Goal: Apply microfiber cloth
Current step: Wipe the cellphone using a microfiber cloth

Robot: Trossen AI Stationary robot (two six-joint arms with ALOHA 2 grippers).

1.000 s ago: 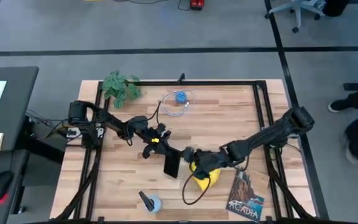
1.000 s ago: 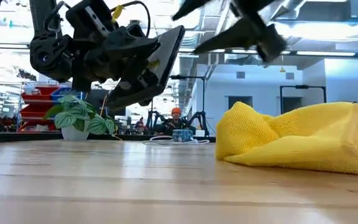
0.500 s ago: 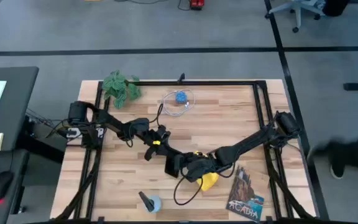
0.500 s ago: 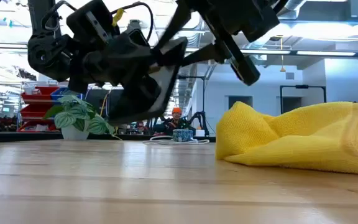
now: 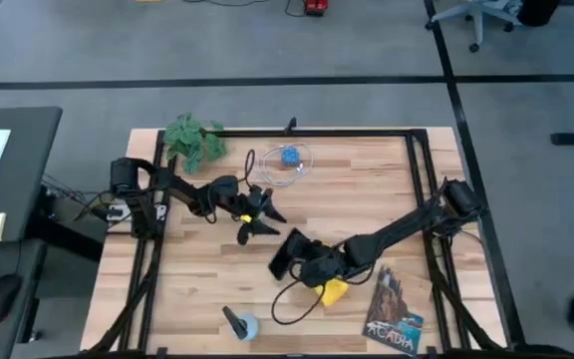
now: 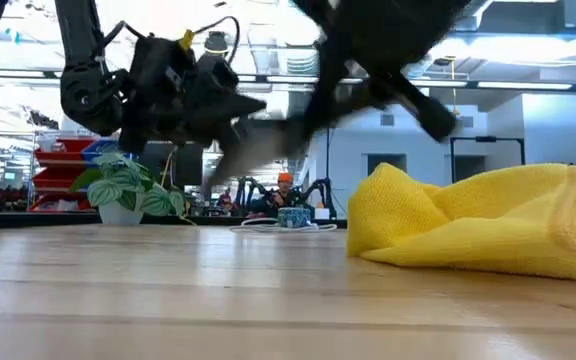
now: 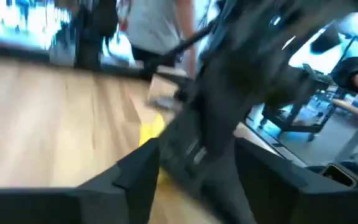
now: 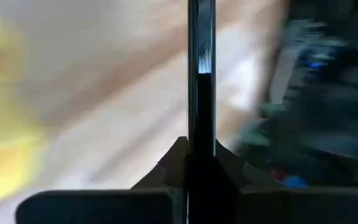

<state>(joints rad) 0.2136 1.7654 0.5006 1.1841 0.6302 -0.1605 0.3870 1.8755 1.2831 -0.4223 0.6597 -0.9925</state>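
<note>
Near the lower middle of the high view, the black smartphone [image 5: 283, 253] has passed from the left gripper [image 5: 258, 215], which has drawn back toward upper left with jaws apart, to the right gripper [image 5: 294, 256], jaws clamped on its edge as the right wrist view shows. With the phone secured, wiping looks ready to begin, though the microfiber cloth [image 5: 333, 290] lies untouched on the worktop [image 5: 367, 189] just below the right arm. Rumpled, its long axis runs left-right in the low view, its folded bulge pointing left.
</note>
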